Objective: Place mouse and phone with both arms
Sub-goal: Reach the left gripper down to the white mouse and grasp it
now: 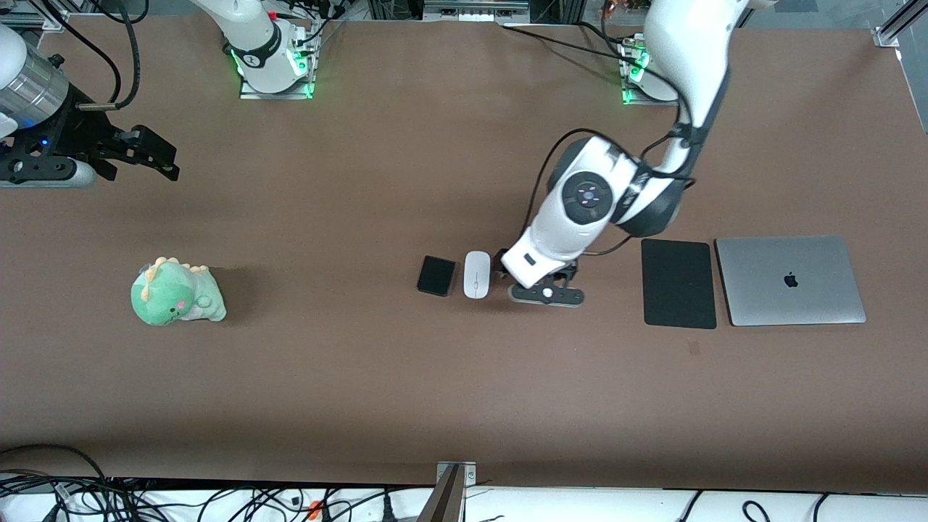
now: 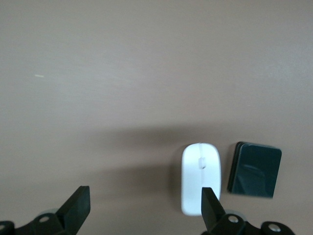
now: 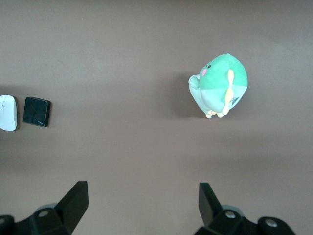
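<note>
The white oval mouse (image 1: 476, 274) lies mid-table, with the small black phone (image 1: 436, 275) right beside it toward the right arm's end. My left gripper (image 1: 533, 279) is well above the bare table just beside the mouse, toward the left arm's end. It is open and empty. In the left wrist view the mouse (image 2: 201, 177) sits by one fingertip (image 2: 210, 208), outside the gap of the gripper (image 2: 145, 205), and the phone (image 2: 255, 169) lies past it. My right gripper (image 1: 172, 163) waits open and empty above the right arm's end of the table; its wrist view (image 3: 142, 203) shows the mouse (image 3: 8, 112) and phone (image 3: 36, 111) far off.
A green dinosaur plush (image 1: 177, 293) lies toward the right arm's end and also shows in the right wrist view (image 3: 220, 85). A flat black mouse pad (image 1: 678, 283) and a closed silver laptop (image 1: 790, 279) lie side by side toward the left arm's end.
</note>
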Available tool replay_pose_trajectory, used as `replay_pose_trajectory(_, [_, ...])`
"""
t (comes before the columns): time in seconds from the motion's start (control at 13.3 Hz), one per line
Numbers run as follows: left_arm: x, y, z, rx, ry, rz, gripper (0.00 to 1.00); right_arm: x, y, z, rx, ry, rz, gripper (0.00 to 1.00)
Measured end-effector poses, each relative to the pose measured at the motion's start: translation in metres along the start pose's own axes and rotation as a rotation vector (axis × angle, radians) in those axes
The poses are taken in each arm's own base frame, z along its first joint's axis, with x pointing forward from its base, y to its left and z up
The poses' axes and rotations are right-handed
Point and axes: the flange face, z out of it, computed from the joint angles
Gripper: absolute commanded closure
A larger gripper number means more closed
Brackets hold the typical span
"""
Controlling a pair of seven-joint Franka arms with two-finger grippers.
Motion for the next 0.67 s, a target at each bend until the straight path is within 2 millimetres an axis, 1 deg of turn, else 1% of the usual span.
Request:
replay_pose_trajectory(0.15, [-0.013, 0.021, 0.04, -0.007, 0.008, -0.02, 0.0, 0.003, -0.001, 0.003, 0.0, 0.005, -0.001, 0.0])
replay_pose_trajectory(0.3, [-0.023, 0.035, 0.07, -0.027, 0.038, -0.052, 0.0, 0.007, -0.002, 0.007, 0.001, 0.01, -0.001, 0.0])
replay_pose_trajectory(0.38, [-0.026, 0.038, 0.083, -0.032, 0.049, -0.057, 0.0, 0.007, -0.002, 0.006, 0.001, 0.012, -0.001, 0.0])
replay_pose_trajectory(0.45, [-0.029, 0.04, 0.094, -0.029, 0.051, -0.052, 0.0, 0.007, -0.002, 0.006, 0.001, 0.012, -0.002, 0.0])
replay_pose_trajectory(0.67, [-0.042, 0.05, 0.114, 0.003, 0.047, -0.007, 0.0, 0.006, -0.002, 0.006, 0.001, 0.011, -0.005, 0.0])
